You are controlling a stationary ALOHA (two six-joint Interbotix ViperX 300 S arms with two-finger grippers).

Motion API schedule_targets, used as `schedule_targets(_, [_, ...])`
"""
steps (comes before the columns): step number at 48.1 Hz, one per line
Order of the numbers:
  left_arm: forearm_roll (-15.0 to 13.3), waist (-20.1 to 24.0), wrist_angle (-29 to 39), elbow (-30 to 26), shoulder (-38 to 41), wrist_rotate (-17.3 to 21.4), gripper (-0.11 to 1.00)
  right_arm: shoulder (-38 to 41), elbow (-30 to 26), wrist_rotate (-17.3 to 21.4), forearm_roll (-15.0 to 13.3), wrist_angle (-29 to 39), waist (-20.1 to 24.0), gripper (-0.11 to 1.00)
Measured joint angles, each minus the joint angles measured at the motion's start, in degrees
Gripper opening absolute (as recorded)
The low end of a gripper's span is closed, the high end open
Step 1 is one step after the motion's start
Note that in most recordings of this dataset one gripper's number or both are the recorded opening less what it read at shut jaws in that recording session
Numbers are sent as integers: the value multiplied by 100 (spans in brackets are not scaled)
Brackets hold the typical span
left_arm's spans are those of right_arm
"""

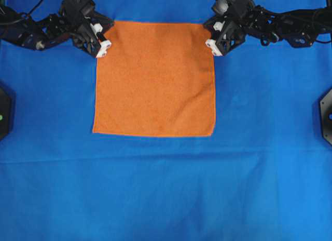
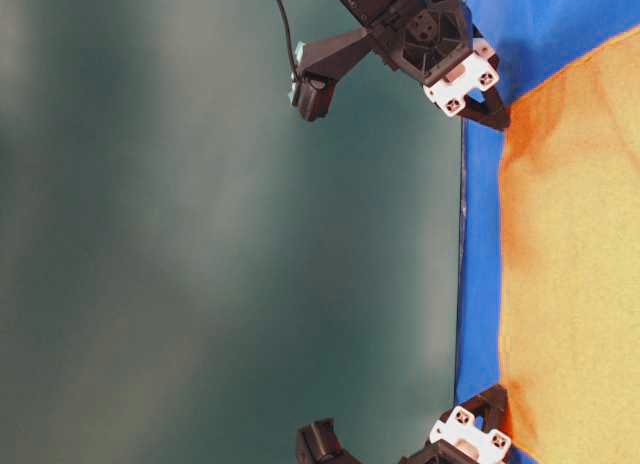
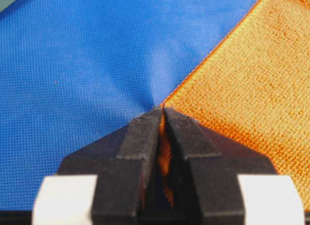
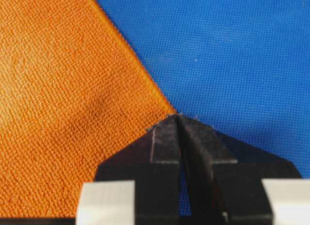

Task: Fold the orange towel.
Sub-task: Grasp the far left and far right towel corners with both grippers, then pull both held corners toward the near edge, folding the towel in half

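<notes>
On blue cloth (image 1: pixel 52 147) — both claws pinch orange towel (image 1: pixel 155 85) corners.

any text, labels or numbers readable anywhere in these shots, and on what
None can be read.
Towel: plain orange weave, no tag or print showing.
Blue cloth: plain, no marks.
Left tool and right tool: black fingers and white blocks, no lettering visible.

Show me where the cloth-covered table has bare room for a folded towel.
Bare blue cloth runs wide below the orange towel, with narrower strips on both sides. The top is crowded: left gripper and right gripper pinch the towel's far corners.
</notes>
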Motion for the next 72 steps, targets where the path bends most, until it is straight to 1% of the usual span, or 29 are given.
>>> schedule_targets(14, [0,-62,132,79,-167,9,1,-53,0,-18,0,-9,0,2])
schedule_targets(20, [0,-193,422,88,-624,18,1,-316,35,-44,0,26,0,2])
schedule_targets(29, [0,-246,782,105,-1336,26,1,-800,62,-44,-79,123,0,2])
schedule_targets(37, [0,-281,905,202,-1582,26,1,-914,88,-44,-88,176,9,2])
schedule_targets(46, [0,-396,914,316,-1670,26,1,-914,114,-18,-88,176,141,2])
schedule_targets(53, [0,-659,914,475,-1793,26,1,-1028,272,35,-88,202,290,2])
schedule_targets(61, [0,-1020,879,747,-2057,26,1,-1389,606,62,-70,316,589,2])
schedule_targets(67, [9,-1415,756,993,-2303,18,1,-1802,932,105,44,334,976,2])
schedule_targets(72, [0,-1828,563,1222,-2470,-9,1,-2136,1169,220,158,334,1380,2])
